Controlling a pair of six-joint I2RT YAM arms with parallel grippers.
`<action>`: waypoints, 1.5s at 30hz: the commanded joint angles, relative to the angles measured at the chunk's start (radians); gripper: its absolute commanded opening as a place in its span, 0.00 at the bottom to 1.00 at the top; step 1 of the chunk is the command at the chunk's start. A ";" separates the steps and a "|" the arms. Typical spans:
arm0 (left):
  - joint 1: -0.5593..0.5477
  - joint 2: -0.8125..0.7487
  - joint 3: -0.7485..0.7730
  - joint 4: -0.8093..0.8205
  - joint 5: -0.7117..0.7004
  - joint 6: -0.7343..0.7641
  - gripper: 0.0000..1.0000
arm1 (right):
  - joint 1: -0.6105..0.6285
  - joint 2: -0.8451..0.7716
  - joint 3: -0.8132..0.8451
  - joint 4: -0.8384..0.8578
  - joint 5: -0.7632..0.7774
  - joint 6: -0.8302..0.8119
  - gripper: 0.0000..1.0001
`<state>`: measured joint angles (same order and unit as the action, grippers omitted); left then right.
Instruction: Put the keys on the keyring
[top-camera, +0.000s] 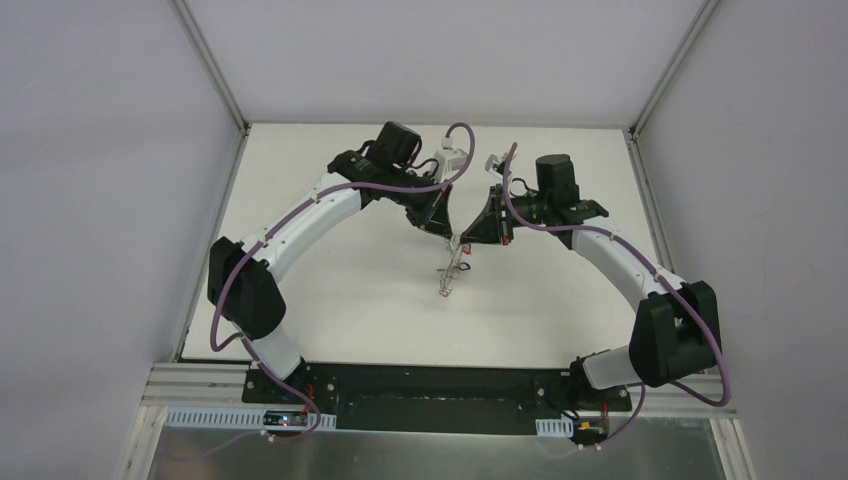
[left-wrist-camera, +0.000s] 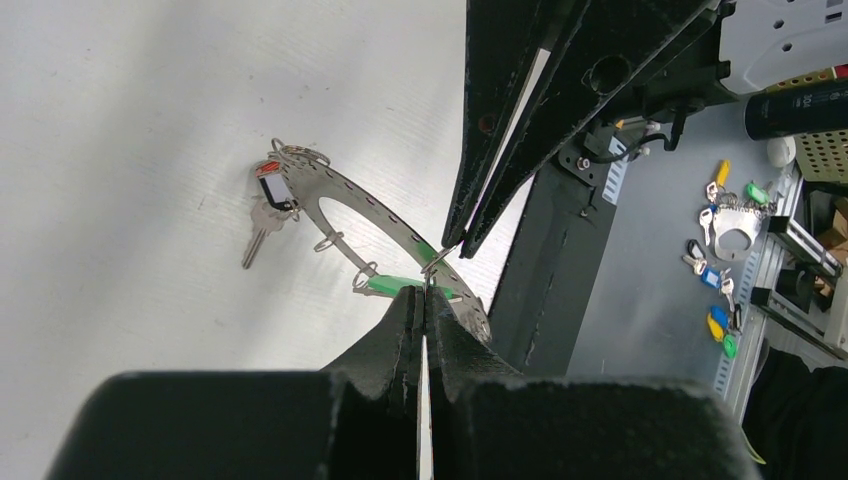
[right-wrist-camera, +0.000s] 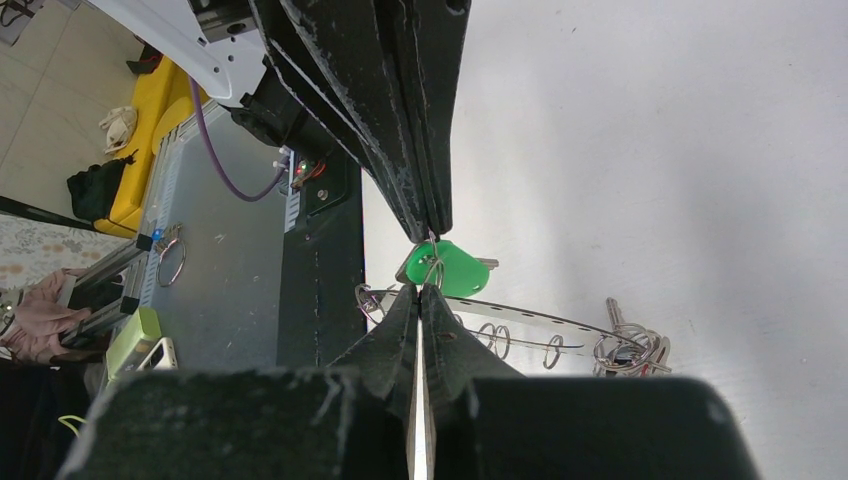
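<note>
The left end effector is closed, and the right end effector is closed too, tip to tip against it. Both seem to pinch one small wire loop on the keyring's rim. The green key hangs at that loop, touching the tips. From there the keyring stretches away, tilted down toward the table, with a red-headed key at its far rim. Neither arm is nearer.

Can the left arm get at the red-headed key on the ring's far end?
Likely yes: the red-headed silver key lies uncovered beyond the flat grey metal keyring, though the left gripper, shut beside the green-headed key, must open first.
</note>
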<state>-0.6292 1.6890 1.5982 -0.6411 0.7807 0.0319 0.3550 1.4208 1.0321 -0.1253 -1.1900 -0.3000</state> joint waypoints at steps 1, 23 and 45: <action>-0.007 -0.016 -0.012 -0.009 0.011 0.017 0.00 | -0.002 -0.030 0.008 0.019 -0.041 -0.027 0.00; -0.004 -0.031 -0.080 0.050 0.055 -0.067 0.00 | -0.008 -0.052 -0.010 0.060 -0.031 -0.008 0.00; 0.001 -0.027 -0.063 0.026 0.102 -0.062 0.25 | -0.017 -0.075 -0.027 0.087 -0.031 -0.010 0.00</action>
<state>-0.6285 1.6890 1.5230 -0.5873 0.8486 -0.0414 0.3435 1.3880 1.0027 -0.0898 -1.1866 -0.2993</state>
